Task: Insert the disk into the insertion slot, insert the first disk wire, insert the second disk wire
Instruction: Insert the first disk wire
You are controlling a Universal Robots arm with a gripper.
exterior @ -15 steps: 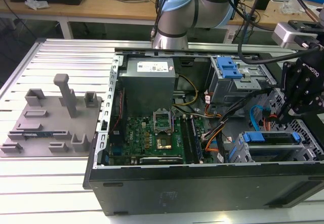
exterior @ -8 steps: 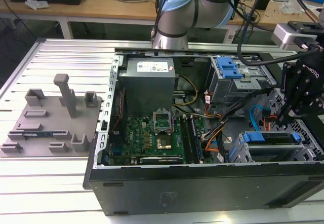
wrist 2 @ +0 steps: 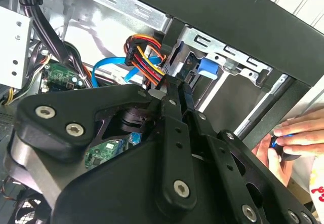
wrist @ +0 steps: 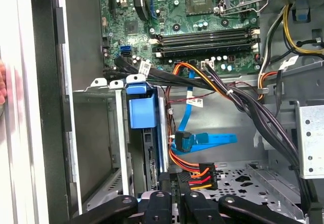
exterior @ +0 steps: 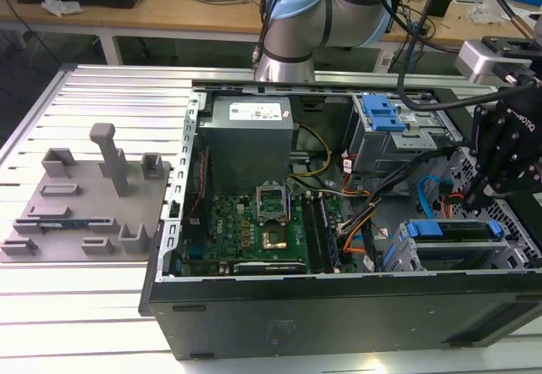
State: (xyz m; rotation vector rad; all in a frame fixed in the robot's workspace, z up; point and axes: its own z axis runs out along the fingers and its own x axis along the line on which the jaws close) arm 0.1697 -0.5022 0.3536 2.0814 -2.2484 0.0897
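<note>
You see the open black computer case (exterior: 339,306) on the slatted metal table (exterior: 76,306), its green motherboard (exterior: 254,230) lying flat beside the grey power supply (exterior: 247,141). A grey fixture plate (exterior: 93,205) with upright blocks sits to the exterior view's left of the case.

You find the name Robotiq legible on the black gripper; the white label (exterior: 251,113) on the grey power supply (exterior: 246,150) carries unreadable print.

In went the hard drive (wrist: 142,113): it sat in the grey drive cage (wrist: 95,89), blue carrier at the mouth. The orange, red and black wire bundle (wrist: 201,175) curled near the drive's rear, black plug at its end; whether it was seated, hard to tell. The light-blue flat cable (wrist: 215,139) lay just beside that bundle.
</note>
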